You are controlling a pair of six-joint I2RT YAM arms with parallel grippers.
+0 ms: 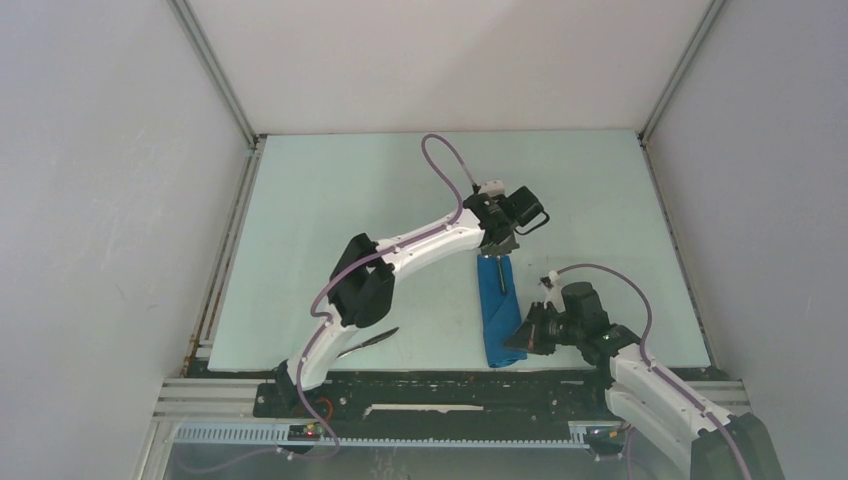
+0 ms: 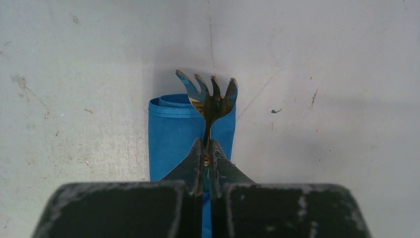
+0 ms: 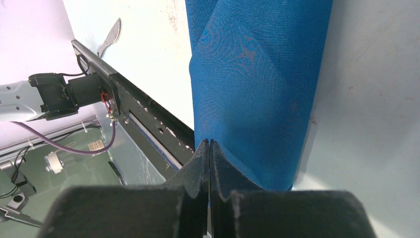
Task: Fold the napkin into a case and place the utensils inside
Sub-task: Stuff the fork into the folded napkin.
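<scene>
On a pale desk [image 1: 330, 200], left jaws gripped the fork [image 2: 212, 101] over the blue case [image 1: 496, 320]; right jaws pinched the case's near end.

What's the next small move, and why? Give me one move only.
Probably draw the fork handle-first toward the near edge, into the case. The left gripper pinches its neck with the tines just beyond the case's open far end, and the right gripper grips the near end, so the case should hold. Whether the handle is inside yet is hidden.
</scene>
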